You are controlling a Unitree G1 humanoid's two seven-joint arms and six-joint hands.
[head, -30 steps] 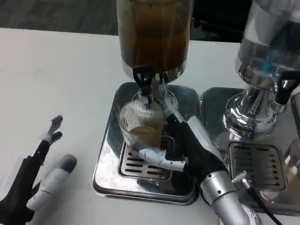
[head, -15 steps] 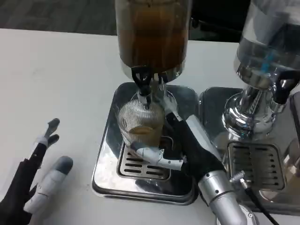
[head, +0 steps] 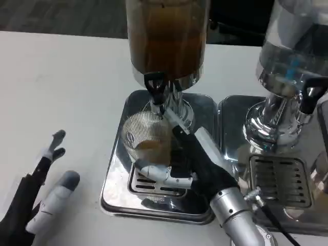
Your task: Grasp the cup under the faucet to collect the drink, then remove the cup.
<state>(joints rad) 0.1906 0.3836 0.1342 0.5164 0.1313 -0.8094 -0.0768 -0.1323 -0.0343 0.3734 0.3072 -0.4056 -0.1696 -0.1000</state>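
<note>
The white table (head: 61, 77) carries everything here, and I take the brown drink dispenser (head: 166, 41) as the landmark. It is a tall clear tank, filled with a dark brown drink, and it stands at the far middle of the table. To the right of this dispenser stands a second dispenser (head: 292, 51) with clear liquid, on its own shiny base with a drip grate (head: 281, 180).

Under the brown dispenser lies a square metal drip tray (head: 115, 174) with a slotted grate on its near part. The black faucet (head: 155, 88) hangs from the bottom front of the brown dispenser.

The right hand (head: 192, 164) reaches in from the lower right of the dispenser and holds the cup (head: 145, 138); its white fingers (head: 161, 175) wrap the near side of the cup and other fingers lie along its right side. The cup is clear and ribbed, with some brown drink in the bottom. It is over the tray, tilted, and its rim sits just below and a little left of the faucet.

The left hand (head: 43, 195) is held above the table well to the lower left of the dispenser, holding nothing, with its fingers spread apart.
</note>
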